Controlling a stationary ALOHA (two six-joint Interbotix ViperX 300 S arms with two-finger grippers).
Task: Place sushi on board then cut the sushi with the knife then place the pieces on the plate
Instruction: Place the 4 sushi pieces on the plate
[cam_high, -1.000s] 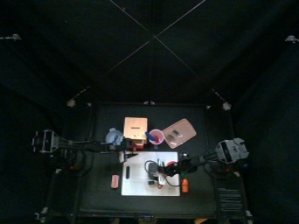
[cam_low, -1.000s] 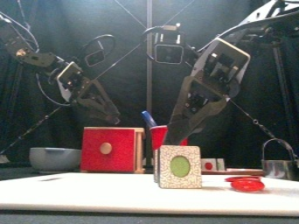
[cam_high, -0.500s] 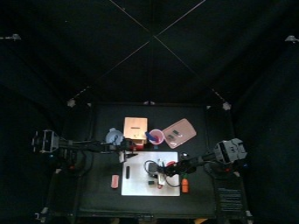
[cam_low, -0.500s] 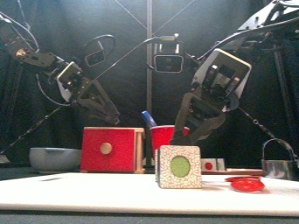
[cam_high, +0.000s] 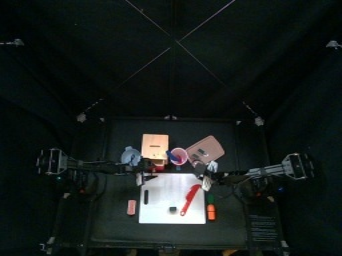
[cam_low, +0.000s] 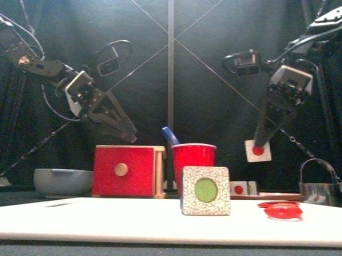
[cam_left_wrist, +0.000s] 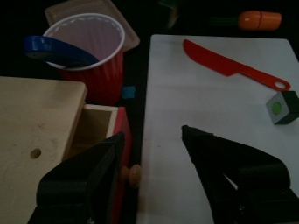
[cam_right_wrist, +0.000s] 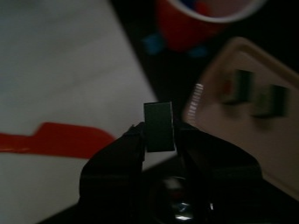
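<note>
The right claw (cam_low: 258, 149) had lifted from the board (cam_high: 158, 190) toward the pink tray (cam_right_wrist: 247, 59), pinching a sushi slice (cam_right_wrist: 158, 122); one piece (cam_low: 205, 190) remained on the board, the left claw (cam_left_wrist: 152, 138) hanging wide.

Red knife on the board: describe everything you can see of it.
The red knife is a one-piece toy, plastic by its look, with a broad blade narrowing to a thin handle. It lies flat and slantwise on the right half of the white cutting board, with its handle toward the front, close to the standing sushi piece. Nothing grips it.
</note>
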